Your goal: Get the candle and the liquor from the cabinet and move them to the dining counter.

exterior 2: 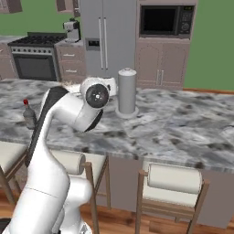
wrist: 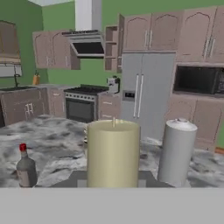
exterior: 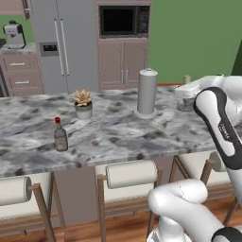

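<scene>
My arm (exterior: 222,127) rises from the base, bends at a white elbow (exterior: 179,198) low down, then climbs in a dark-striped link to a round joint (exterior 2: 94,95). From there my wrist (exterior: 191,92) reaches forward, level, over the table (exterior: 118,137). My pincer is closed tight on the candle (wrist: 113,153), which stands upright between the fingers.

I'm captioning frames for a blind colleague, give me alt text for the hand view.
A thick cream candle fills the foreground above a marbled counter, with a red-capped liquor bottle at left and a grey cylinder roll at right.
</scene>
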You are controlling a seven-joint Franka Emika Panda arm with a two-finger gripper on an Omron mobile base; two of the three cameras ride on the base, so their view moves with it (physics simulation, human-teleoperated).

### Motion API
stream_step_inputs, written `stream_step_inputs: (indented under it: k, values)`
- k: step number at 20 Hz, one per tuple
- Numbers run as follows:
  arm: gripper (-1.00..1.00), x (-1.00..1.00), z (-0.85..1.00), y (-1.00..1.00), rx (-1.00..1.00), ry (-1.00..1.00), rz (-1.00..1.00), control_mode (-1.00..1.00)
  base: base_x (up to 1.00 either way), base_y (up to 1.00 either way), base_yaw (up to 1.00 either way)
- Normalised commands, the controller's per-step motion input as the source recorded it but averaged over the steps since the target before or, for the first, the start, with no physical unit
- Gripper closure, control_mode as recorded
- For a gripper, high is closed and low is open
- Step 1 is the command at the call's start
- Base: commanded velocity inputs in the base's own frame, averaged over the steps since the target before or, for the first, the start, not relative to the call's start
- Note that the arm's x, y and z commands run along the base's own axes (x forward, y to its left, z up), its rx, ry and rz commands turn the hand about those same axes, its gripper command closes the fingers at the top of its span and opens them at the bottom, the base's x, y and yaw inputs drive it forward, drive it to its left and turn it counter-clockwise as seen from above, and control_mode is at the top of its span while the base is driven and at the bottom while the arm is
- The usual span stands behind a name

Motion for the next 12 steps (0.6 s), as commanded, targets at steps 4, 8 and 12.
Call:
stream_step_inputs:
  k: [4, 8, 12]
  values:
    - [1.0, 1.0, -0.72, 0.04, 0.0, 0.08, 0.52, -1.0, 0.0, 0.0, 0.0]
    - [1.0, 0.91, -0.56, 0.0, 0.0, 0.11, 0.47, -1.0, 0.0, 0.0, 0.0]
    - [1.0, 0.59, -0.37, -0.01, 0.01, 0.22, 0.39, -1.0, 0.0, 0.0, 0.0]
